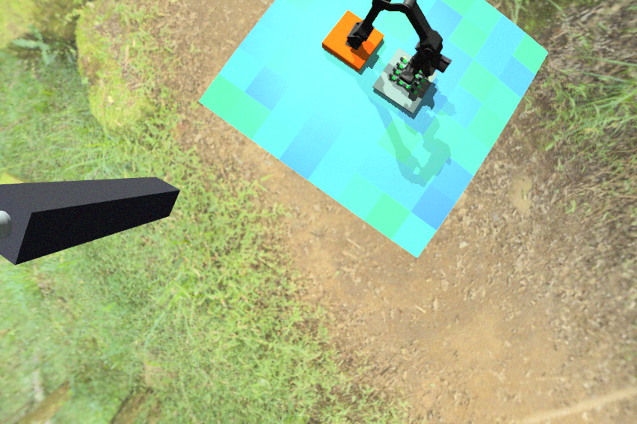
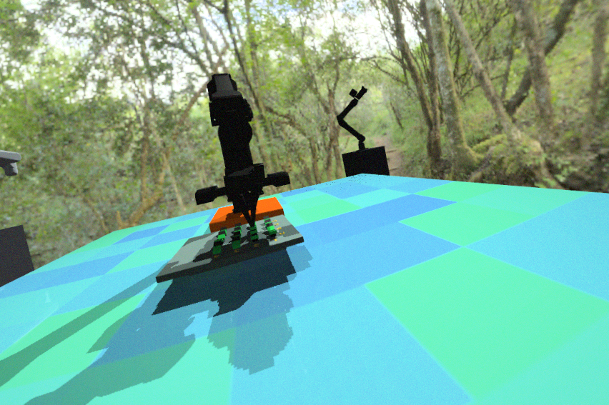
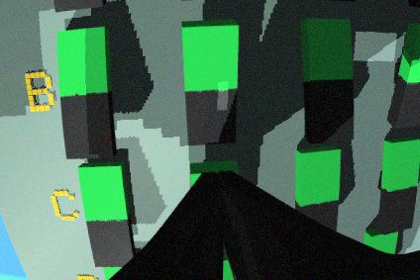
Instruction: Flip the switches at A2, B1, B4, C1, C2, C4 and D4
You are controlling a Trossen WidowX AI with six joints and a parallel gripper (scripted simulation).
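While tool [image 1: 406,78] [image 2: 252,225] [image 3: 216,186] is hovering at C2, narrow, gripping nothing, panel [image 1: 392,93] [image 2: 185,257] [image 3: 25,156] is lying on counter [image 1: 318,116] [image 2: 406,283]. C2 is seemingly being worked; finished flips are remaining unverifiable, D4 probably still awaiting press, final lift pending.

Black-and-green rocker switches [image 3: 210,57] crowd the far, left and right sides of the closed black hand [image 1: 406,76] [image 2: 252,224] [image 3: 216,186]

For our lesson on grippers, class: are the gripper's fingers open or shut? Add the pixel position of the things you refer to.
Shut: in the wrist view, the gripper [image 1: 405,78] [image 2: 252,225] [image 3: 216,186] narrows to one dark tip, fingers together.
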